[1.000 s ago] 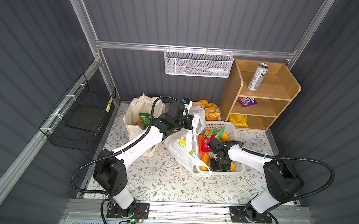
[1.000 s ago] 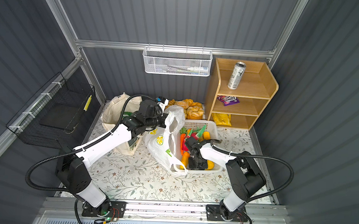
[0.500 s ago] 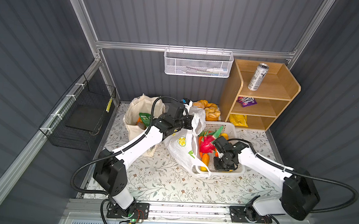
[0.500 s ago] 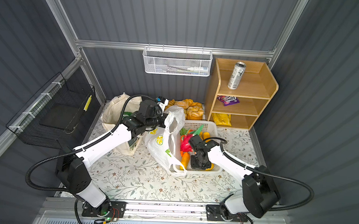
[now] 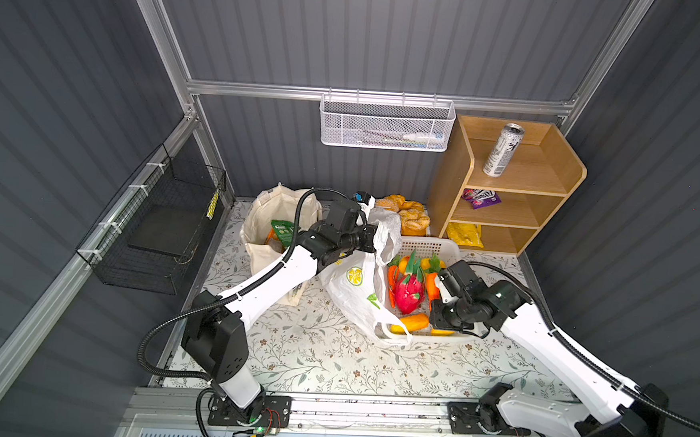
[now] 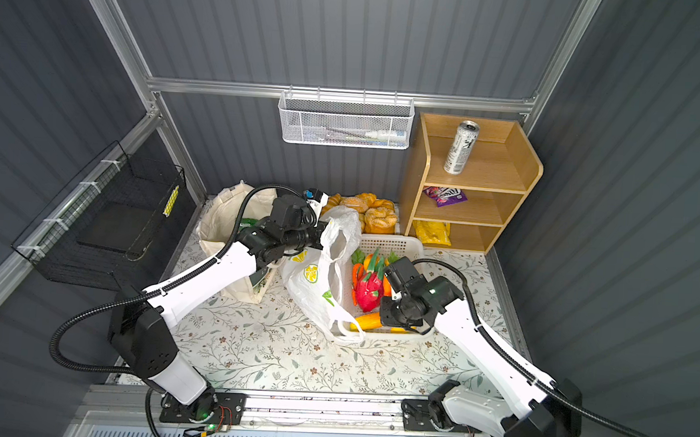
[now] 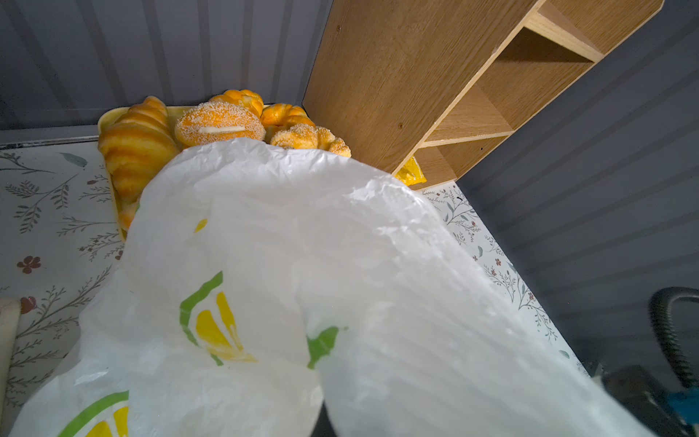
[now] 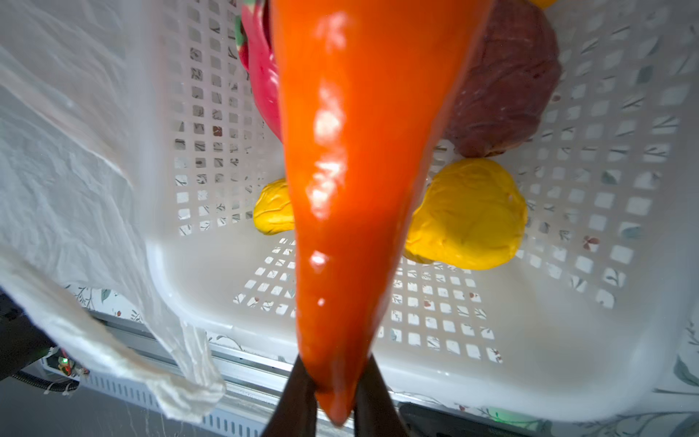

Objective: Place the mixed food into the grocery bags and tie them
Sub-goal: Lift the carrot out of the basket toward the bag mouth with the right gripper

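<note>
I have the right gripper (image 8: 334, 399) clenched on the thin tip of a carrot (image 8: 340, 170). Both dark fingers (image 8: 299, 393) pinch it in the right wrist view. The carrot sits over the basket (image 8: 567, 340). Two yellow pieces and a dark red one lie on the basket floor behind it. In a top view the dragon fruit (image 5: 409, 292) lies in the basket, just beside this gripper.

The left gripper (image 5: 372, 241) is clenched on the top edge of the plastic bag (image 5: 360, 301) and holds it up. The bag's body sags to the bench (image 5: 310, 358) and touches the basket's left side. One handle loop is draped over the basket's near corner.

The tote (image 5: 262, 222) stands open behind the left arm, with a green packet (image 5: 283, 228) inside. The can (image 5: 503, 150) is upright on the top level of the shelf (image 5: 530, 172). A purple packet (image 5: 481, 196) lies on the middle level and a yellow packet (image 5: 464, 234) on the lowest. The bread (image 5: 410, 221) lies at the back wall, between tote and shelf.
</note>
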You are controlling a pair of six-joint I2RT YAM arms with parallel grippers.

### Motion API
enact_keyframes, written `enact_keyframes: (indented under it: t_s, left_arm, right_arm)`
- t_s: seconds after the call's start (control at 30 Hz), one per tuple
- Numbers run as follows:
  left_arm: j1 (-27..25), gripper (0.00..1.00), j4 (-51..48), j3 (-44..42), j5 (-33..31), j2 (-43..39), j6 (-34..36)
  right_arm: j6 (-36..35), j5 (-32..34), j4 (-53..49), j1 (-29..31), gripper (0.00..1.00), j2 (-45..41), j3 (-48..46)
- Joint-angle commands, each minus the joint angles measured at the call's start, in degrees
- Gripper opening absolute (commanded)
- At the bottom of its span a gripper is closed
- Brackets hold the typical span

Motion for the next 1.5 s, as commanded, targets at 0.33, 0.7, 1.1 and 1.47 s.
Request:
enact_keyframes:
  t_s: [0.33, 0.7, 1.1, 1.47]
  left_arm:
    - [0.3, 0.0, -5.9, 6.5, -0.9, 3.0, 1.7]
    - [0.3, 0.0, -10.2, 13.0, -1.5, 8.7, 2.7]
    - [0.3, 0.0, -13.4, 16.1, -1.1, 11.1, 4.4]
    - [0.3, 0.0, -17.4, 14.5, 2.3, 7.7, 8.6]
  right_arm:
    - [-9.9, -14.1, -3.3, 0.3, 0.0, -8.6, 3.1]
    - [-12.8, -24.7, 2.4, 4.4, 0.0, -3.9, 0.1]
    - [-13.0, -26.2, 8.9, 7.5, 0.0, 2.8, -2.5]
    - [-14.1, -25.5, 14.2, 1.5, 0.0, 10.7, 3.5]
